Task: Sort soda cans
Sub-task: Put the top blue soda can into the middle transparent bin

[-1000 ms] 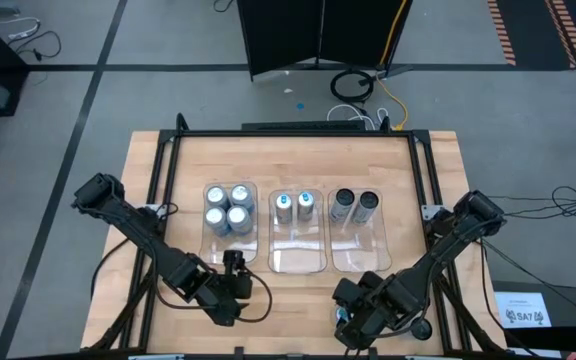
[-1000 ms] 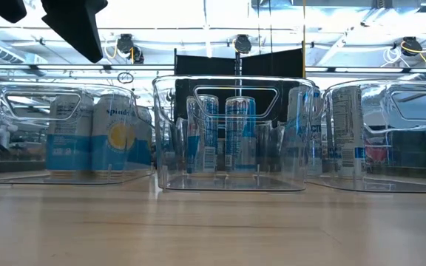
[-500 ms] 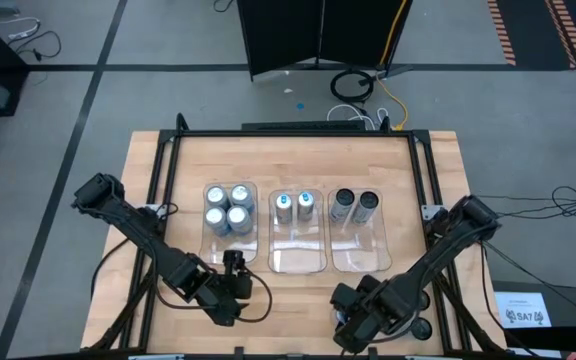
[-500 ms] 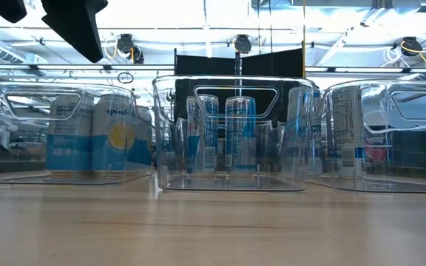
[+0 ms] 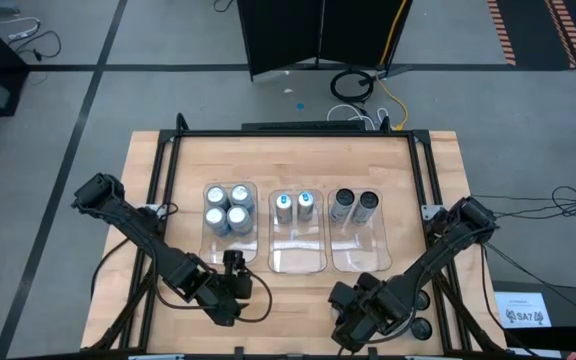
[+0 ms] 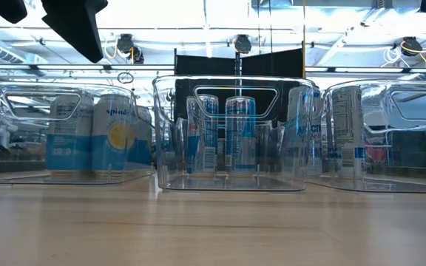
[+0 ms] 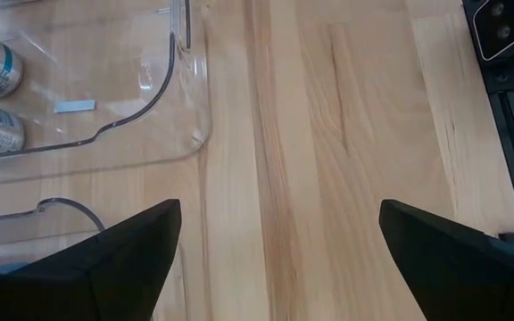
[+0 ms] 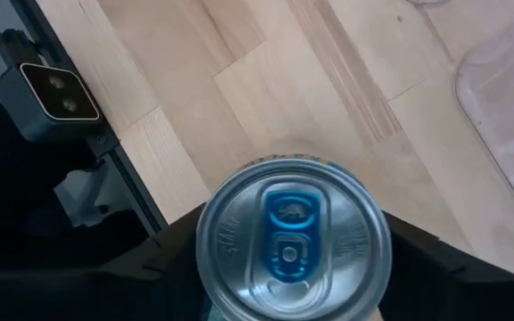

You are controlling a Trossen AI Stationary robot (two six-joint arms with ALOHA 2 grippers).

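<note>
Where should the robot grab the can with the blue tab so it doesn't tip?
Grip the blue-tab can around its round side wall, just under the rim, coming straight down from above. It stands upright with its top facing up, so the right gripper can put one finger on each side. It already straddles the can that way.

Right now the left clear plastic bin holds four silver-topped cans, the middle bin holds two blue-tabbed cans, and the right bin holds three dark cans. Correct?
Not quite. The right clear plastic bin holds two dark-topped metal cans, not three; the high view shows it. The left clear plastic bin with four silver-topped cans and the middle clear plastic bin with two blue-tabbed cans are right.
</note>
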